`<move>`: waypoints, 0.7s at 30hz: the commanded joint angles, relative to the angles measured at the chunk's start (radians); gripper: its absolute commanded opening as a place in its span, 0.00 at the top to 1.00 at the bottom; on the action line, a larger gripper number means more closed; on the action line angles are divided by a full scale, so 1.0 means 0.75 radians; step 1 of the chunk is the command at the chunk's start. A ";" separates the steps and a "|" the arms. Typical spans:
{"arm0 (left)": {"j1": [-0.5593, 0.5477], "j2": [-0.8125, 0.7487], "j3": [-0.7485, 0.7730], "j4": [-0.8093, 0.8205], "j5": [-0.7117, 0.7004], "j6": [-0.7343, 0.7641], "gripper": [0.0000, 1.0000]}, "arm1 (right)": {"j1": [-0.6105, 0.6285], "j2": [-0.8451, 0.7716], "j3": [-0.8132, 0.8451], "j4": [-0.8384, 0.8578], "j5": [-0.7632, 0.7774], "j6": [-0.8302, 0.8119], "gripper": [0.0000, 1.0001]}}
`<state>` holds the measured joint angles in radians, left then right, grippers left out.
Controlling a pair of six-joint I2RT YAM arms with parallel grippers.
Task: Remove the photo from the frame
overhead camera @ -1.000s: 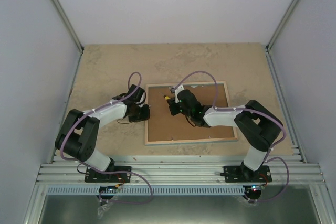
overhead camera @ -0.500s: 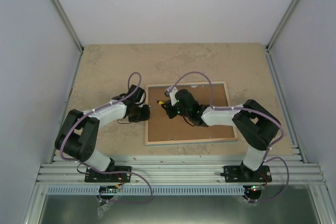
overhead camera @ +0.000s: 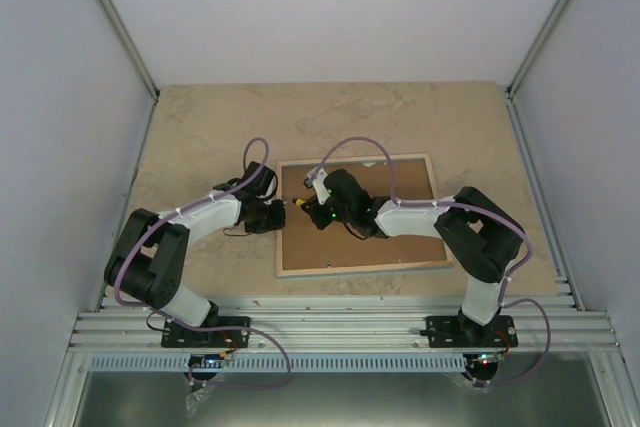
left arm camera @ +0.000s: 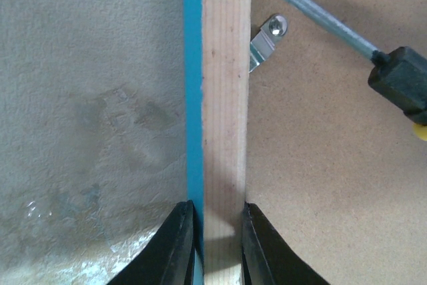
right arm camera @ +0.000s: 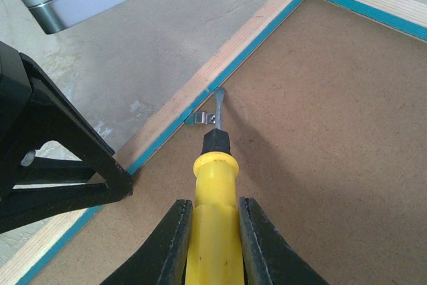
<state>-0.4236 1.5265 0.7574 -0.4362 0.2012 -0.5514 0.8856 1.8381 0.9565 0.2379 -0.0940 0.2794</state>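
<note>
Spotting the frame (overhead camera: 400, 237) flat on the worktop (overhead camera: 220, 127), brown backing up. Pinching the frame's left rail with the left fingers (left arm camera: 177, 245), clamped on pale wood and turquoise edge. Gripping a yellow screwdriver (right arm camera: 213, 185) in the right fingers (right arm camera: 175, 238), closed round the handle. Resting the blade tip against the metal clip (right arm camera: 200, 119) on that same left rail, just inside the frame.

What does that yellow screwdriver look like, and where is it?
The screwdriver has a fat yellow handle, a black collar and a thin grey metal blade with a flat tip. The right gripper is shut on the handle. The blade points over the brown back board of the frame, its tip by a small metal clip at the wooden edge.
</note>
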 commanded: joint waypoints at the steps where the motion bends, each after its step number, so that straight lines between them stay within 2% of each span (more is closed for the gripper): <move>1: -0.006 -0.031 -0.013 0.008 0.088 -0.031 0.88 | 0.015 0.012 0.029 -0.091 -0.064 -0.061 0.99; 21: -0.006 -0.024 -0.006 0.007 0.073 -0.024 0.88 | 0.022 -0.033 0.114 -0.383 -0.167 -0.282 1.00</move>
<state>-0.4236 1.5246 0.7559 -0.4419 0.2024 -0.5541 0.8856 1.8286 1.0328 0.0666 -0.1295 0.1265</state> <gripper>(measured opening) 0.186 0.179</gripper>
